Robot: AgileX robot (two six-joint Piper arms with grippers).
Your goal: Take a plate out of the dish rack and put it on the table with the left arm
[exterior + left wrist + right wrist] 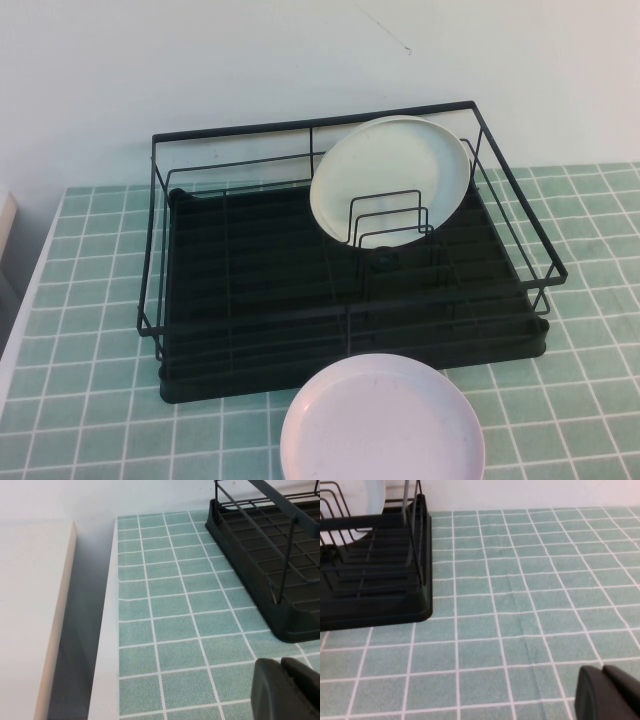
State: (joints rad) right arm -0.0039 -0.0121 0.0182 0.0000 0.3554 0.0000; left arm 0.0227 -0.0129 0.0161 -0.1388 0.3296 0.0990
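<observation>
High view: the pale pink plate [382,422] lies flat on the green tiled tabletop [80,400], just in front of the dish rack [260,290]; a cream-white plate [392,180] leans in its dividers. Left wrist view: left gripper [290,690] over tiles near the rack's corner, fingers pressed together, empty. Right wrist view: right gripper [610,692] fingers likewise together, holding nothing.

Cream-white plate [390,180] stood on edge among the upright wire dividers toward the back right of the rack, tilted back, its face toward the camera. Lower edge sat behind the divider loops; upper rim reached about level with the top rail. A sliver of it [375,495] showed in the right wrist view. Plain white wall [300,60] ran behind everything. Off the tabletop's left edge: a pale cream panel [30,620], with a shadowed gap between it and the white border.
</observation>
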